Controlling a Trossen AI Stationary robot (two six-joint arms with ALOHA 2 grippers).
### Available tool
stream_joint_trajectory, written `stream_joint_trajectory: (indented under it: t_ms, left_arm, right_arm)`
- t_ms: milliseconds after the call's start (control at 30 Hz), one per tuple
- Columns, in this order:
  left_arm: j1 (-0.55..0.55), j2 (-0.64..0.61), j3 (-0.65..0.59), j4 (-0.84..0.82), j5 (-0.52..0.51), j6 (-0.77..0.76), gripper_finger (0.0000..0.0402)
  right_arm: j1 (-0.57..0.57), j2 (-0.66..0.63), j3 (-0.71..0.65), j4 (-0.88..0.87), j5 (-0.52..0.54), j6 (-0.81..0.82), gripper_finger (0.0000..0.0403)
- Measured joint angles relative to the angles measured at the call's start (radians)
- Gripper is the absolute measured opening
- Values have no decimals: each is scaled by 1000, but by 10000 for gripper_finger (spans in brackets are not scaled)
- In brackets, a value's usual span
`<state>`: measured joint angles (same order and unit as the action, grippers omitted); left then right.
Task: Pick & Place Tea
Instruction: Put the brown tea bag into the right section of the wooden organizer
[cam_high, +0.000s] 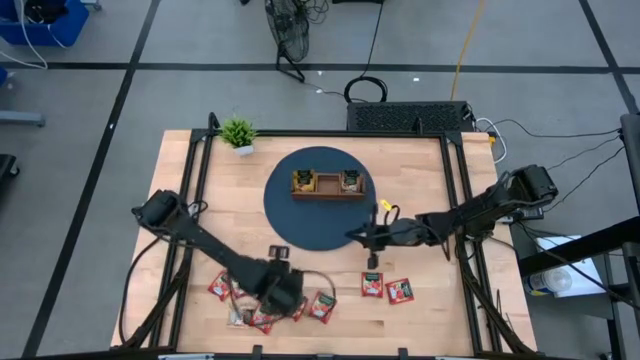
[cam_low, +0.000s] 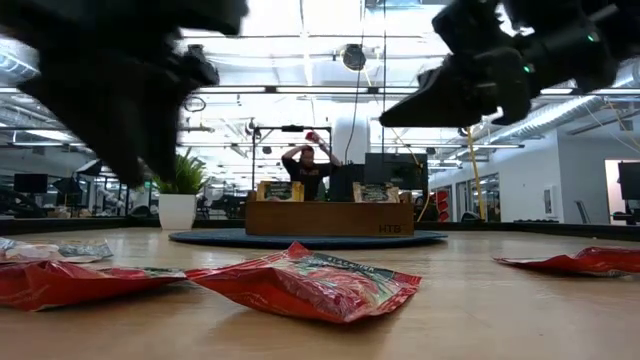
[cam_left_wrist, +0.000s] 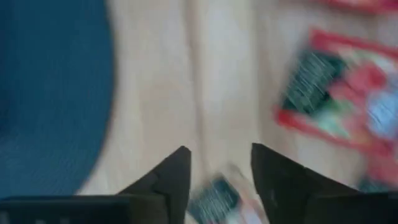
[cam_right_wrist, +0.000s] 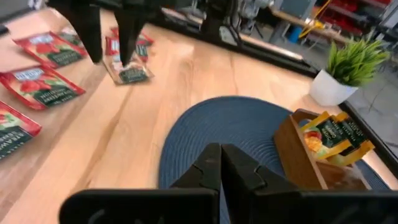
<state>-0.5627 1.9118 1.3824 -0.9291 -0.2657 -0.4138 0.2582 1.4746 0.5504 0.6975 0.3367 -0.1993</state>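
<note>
Red sachets (cam_high: 400, 291), dark blue mat (cam_high: 300, 215)

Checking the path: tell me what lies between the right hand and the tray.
Only bare blue mat, as the right wrist view shows: the right hand is shut, and the tray sits on that mat.

You have the wooden tray (cam_high: 328, 186) sitting on the round mat (cam_high: 290, 222), tea sachets (cam_high: 385, 288) along the table's (cam_high: 430, 170) near edge, plant (cam_high: 238, 133) at its far-left corner
</note>
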Motion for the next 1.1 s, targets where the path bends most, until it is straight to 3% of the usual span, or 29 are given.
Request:
stream_joint_trajectory:
  t_ms: [167, 367, 567, 700, 867, 1100]
  left_arm:
    - [-84, 1, -1, -134, 2, 75, 212]
    - [-150, 1, -84, -129, 30, 98, 227]
    - [-178, 1, -182, -109, 33, 102, 221]
    - [-179, -1, -226, -94, -48, 122, 213]
    - [-175, -1, -238, -36, -156, 205, 200]
    - [-162, -1, -238, 43, -161, 238, 179]
  right_arm:
    - [0, -10, -67, 120, 0, -11, 0]
    - [10, -18, -69, 131, 0, 1, 0]
    - [35, -19, -68, 147, -1, 1, 0]
    - [47, -19, -68, 145, -1, 4, 0]
    - [59, -19, -68, 145, 0, 5, 0]
    - [59, -18, -68, 141, 0, 16, 0]
